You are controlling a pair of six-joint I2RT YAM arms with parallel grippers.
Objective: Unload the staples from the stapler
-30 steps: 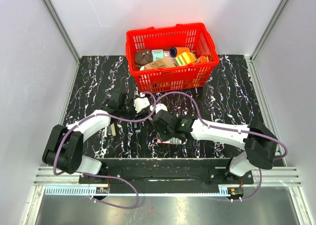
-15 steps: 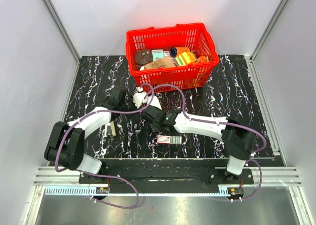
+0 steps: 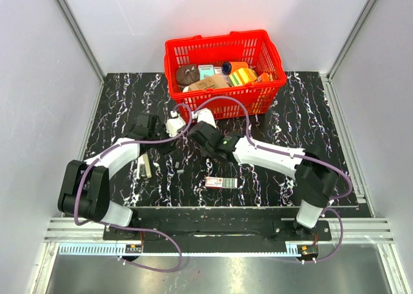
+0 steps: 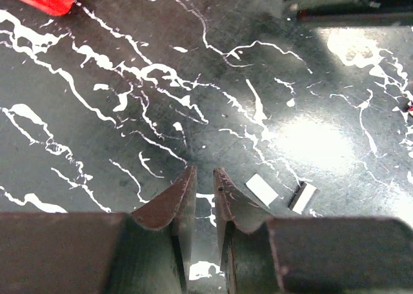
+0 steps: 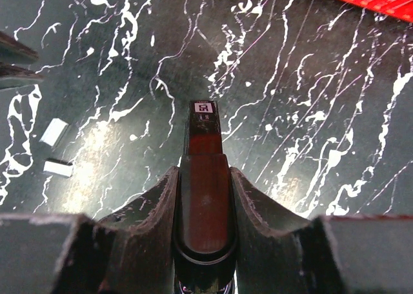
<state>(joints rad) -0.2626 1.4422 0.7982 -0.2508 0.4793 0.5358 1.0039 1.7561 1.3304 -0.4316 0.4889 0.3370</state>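
A: So, where's the stapler [image 5: 205,178]?
B: Clamped between the right fingers [image 5: 151,210], held over the desk [image 5: 310,81], probably steadied for emptying.
A: And the left fingers [image 4: 169,204]?
B: Nearly shut, empty, near 2 staple strips [image 4: 261,189].

Red basket [image 3: 222,104] of sundries, small box [image 3: 221,182], marbled table [image 3: 303,126]

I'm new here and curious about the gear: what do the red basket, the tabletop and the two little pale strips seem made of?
The red basket: moulded plastic, judging by its glossy lattice walls. The tabletop: black with white veins, shiny; marble or a marble-look laminate. The pale strips: probably metal staples, too small to confirm.
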